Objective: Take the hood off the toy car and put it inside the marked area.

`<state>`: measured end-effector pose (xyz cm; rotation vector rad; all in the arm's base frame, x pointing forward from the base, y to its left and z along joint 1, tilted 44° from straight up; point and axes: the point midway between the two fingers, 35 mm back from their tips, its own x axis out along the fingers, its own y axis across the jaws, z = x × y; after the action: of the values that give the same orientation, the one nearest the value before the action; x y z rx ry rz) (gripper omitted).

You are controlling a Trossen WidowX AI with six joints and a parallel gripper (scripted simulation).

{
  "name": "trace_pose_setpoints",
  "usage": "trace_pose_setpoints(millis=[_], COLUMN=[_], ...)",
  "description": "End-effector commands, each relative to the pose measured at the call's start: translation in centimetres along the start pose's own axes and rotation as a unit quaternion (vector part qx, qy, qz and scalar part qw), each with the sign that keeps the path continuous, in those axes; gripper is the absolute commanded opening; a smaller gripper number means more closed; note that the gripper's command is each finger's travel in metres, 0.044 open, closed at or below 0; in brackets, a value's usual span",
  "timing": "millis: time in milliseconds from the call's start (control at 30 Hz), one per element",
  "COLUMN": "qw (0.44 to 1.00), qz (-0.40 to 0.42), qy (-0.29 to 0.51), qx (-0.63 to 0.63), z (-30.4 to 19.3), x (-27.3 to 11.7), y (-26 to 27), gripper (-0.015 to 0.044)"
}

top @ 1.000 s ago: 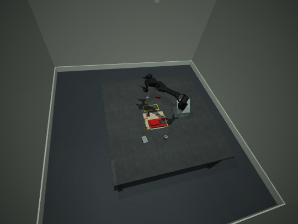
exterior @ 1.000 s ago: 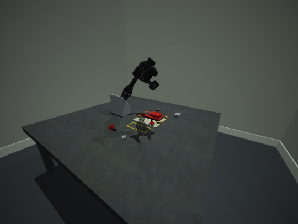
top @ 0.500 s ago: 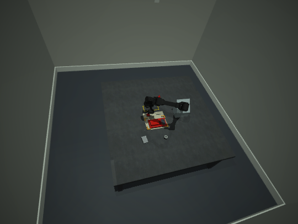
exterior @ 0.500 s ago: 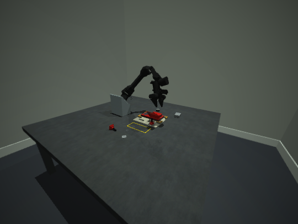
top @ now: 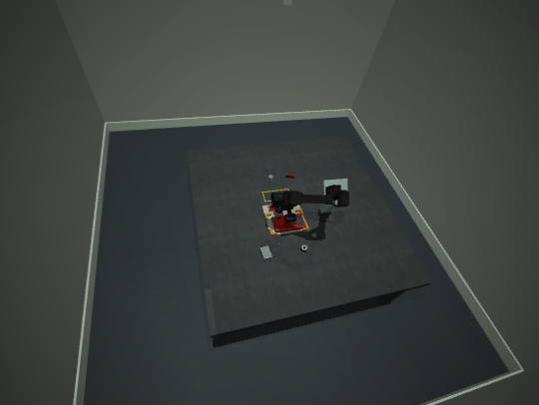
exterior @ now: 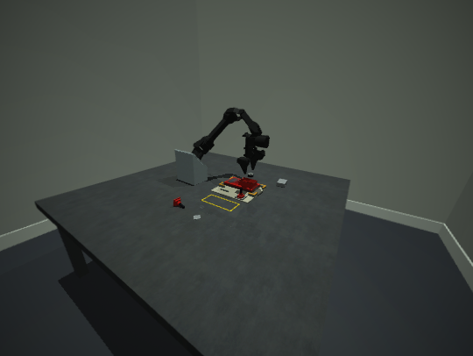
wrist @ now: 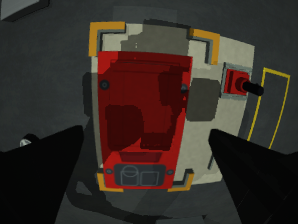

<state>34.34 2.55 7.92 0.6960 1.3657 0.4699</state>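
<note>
End effector (exterior: pixel 249 167) hangs above the red hood (wrist: pixel 141 106) (fingers spread wide, holding nothing).

A bare test room built around a robot: plain grey-green walls (exterior: pixel 109 66) without windows or furniture, a dark floor (top: pixel 150 349) edged by a pale skirting strip (top: pixel 230 119), and one dark table (exterior: pixel 210 272) in the middle. The black arm (exterior: pixel 219 127) stands on a pale base block (exterior: pixel 189 167) near the table's far edge.
</note>
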Motion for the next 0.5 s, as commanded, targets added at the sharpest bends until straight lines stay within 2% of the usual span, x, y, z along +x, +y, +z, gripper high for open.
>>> trace_pose_setpoints(millis=[0,467], qw=[1.0,1.0], qz=[0.004,0.004], qy=[0.005,0.005], qx=[0.004,0.004], z=[-0.3,-0.3], x=[0.3,1.6], y=[0.1,0.0], gripper=[0.044,0.044])
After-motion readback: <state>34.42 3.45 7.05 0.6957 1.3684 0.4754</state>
